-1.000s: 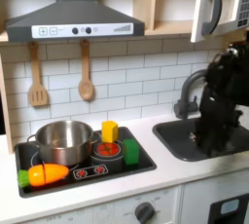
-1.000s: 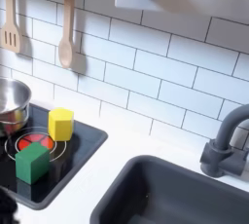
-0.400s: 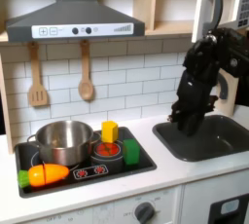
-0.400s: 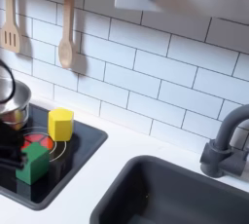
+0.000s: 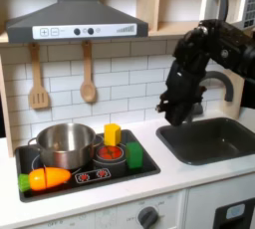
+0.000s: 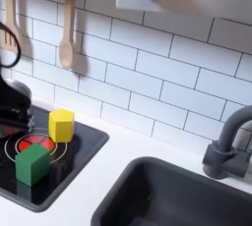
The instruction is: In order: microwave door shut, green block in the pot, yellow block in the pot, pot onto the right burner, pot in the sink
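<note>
The silver pot (image 5: 64, 143) stands on the left burner of the black stove (image 5: 149, 165). A yellow block (image 5: 112, 133) rests just behind the red right burner, with a green block (image 5: 133, 154) just in front of it; both exterior views show them, yellow block (image 6: 61, 124) and green block (image 6: 32, 163). My black gripper (image 5: 164, 112) hangs above the counter between stove and sink (image 5: 214, 139), fingers pointing down and holding nothing I can see. In the second exterior view the gripper (image 6: 14, 102) stands at the left edge, covering the pot. The microwave door (image 5: 216, 9) is at top right; I cannot tell whether it is shut.
An orange toy carrot (image 5: 45, 178) lies at the stove's front left. Two wooden utensils (image 5: 88, 74) hang on the tiled wall under the hood (image 5: 75, 19). The dark faucet (image 6: 228, 146) rises behind the sink basin (image 6: 177, 196).
The arm has swung left from over the sink to the gap beside the stove and risen. In the second exterior view the gripper has come in at the left edge.
</note>
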Robot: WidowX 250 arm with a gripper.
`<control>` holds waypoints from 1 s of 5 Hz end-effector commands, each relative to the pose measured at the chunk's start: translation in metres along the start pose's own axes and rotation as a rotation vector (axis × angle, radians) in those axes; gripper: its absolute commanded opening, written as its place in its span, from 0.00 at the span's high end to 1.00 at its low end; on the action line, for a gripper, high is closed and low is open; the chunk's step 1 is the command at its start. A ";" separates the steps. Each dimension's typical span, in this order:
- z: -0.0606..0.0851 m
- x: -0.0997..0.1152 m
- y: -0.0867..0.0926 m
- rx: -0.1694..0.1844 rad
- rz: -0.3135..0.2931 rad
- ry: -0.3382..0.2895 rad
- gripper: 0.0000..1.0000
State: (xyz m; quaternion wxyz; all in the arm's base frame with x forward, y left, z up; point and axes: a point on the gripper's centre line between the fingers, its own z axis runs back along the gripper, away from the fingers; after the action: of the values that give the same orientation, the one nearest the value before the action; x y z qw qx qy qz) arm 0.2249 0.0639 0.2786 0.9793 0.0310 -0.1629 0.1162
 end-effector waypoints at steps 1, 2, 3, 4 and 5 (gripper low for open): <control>0.008 0.031 0.009 0.000 0.024 -0.084 1.00; 0.013 0.043 0.010 -0.001 0.019 -0.118 1.00; 0.023 0.060 0.017 0.006 0.036 -0.169 1.00; 0.030 0.073 0.027 0.022 0.059 -0.204 1.00; 0.035 0.085 0.035 0.040 0.068 -0.238 1.00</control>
State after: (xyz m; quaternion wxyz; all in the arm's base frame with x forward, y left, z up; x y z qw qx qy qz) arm 0.2843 0.1123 0.3397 0.9485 0.0553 -0.2746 0.1482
